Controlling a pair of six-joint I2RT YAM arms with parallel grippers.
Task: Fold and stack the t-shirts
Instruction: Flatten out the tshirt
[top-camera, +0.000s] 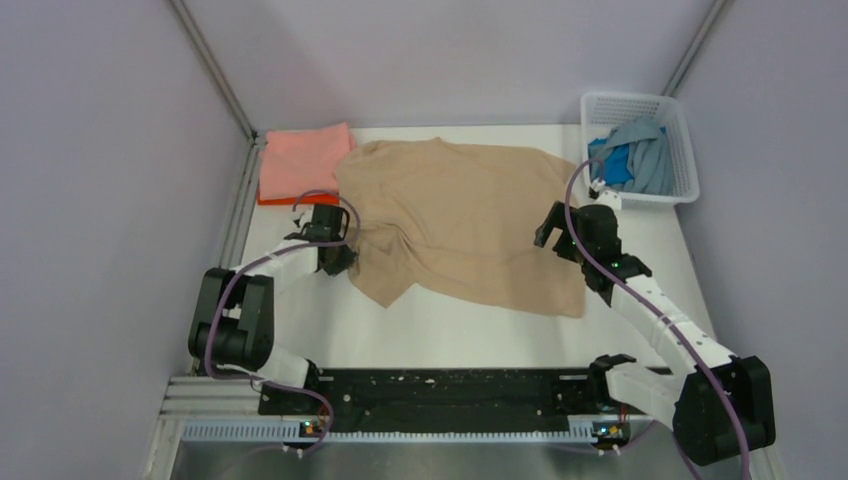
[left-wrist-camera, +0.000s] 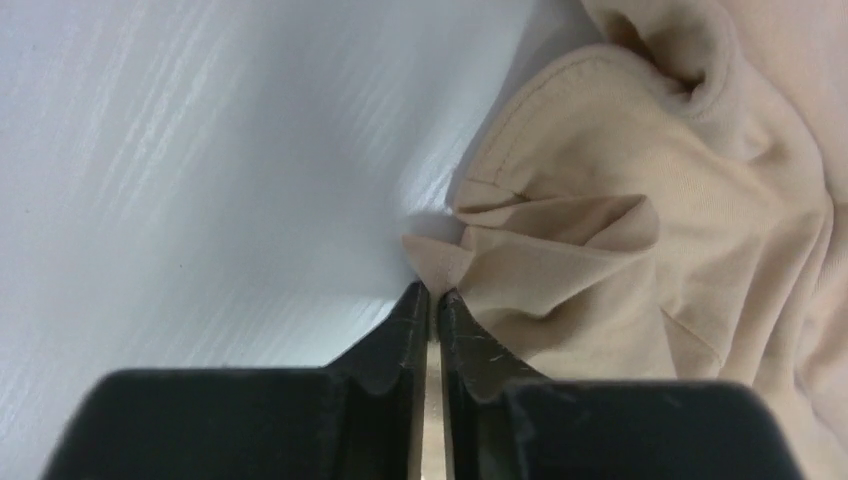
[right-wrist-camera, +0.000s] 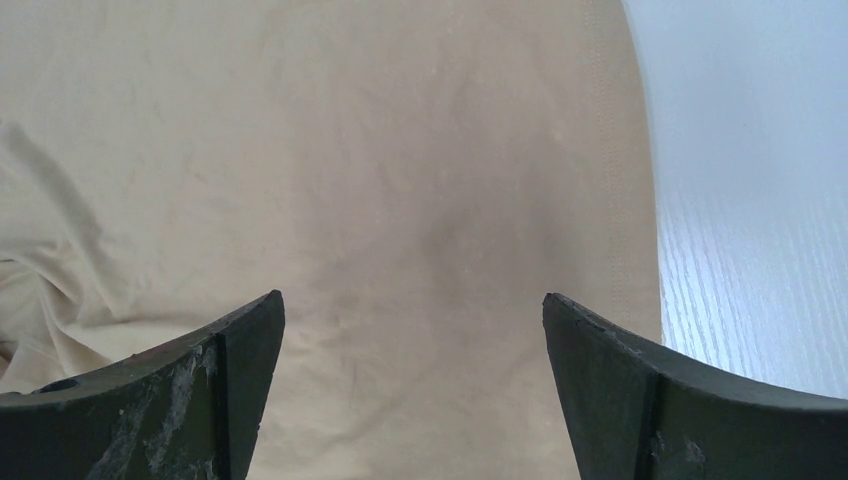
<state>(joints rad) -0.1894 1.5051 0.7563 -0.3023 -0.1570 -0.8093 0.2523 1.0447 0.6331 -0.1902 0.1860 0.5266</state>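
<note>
Left wrist view: left claw (left-wrist-camera: 431, 292) narrow, pinching a pleat at the tan t-shirt (left-wrist-camera: 620, 250) sleeve edge, probably to pull it out straight. Right claw (right-wrist-camera: 412, 300) wide, above the hem at frame right, gripping nothing. Shirt lies spread mid-frame on the surface (top-camera: 480, 330); the folded pink t-shirt (top-camera: 303, 160) at upper left marks the stack.
</note>
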